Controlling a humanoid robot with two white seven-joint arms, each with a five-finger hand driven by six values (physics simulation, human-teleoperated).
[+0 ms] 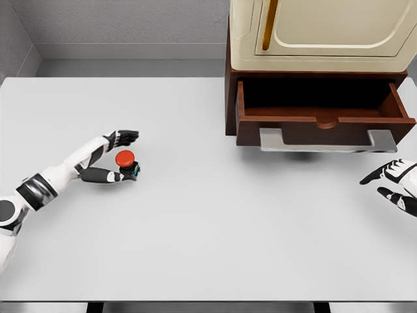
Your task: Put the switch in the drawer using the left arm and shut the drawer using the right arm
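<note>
The switch [127,163], a small black block with a round red button on top, stands on the white table [208,222] at the left. My left hand [124,155] reaches around it: the thumb lies along its near side and touches it, the other fingers [125,137] stretch out just behind it, apart from it. The brown drawer [324,112] stands pulled out under a cream cabinet [319,32] at the upper right, with a grey handle [326,141] on its front. My right hand [396,182] hovers at the right edge, below the drawer, fingers spread.
The cabinet and its open drawer overhang the table's back right part. A grey wall runs behind the table. The table's front edge lies near the bottom of the view.
</note>
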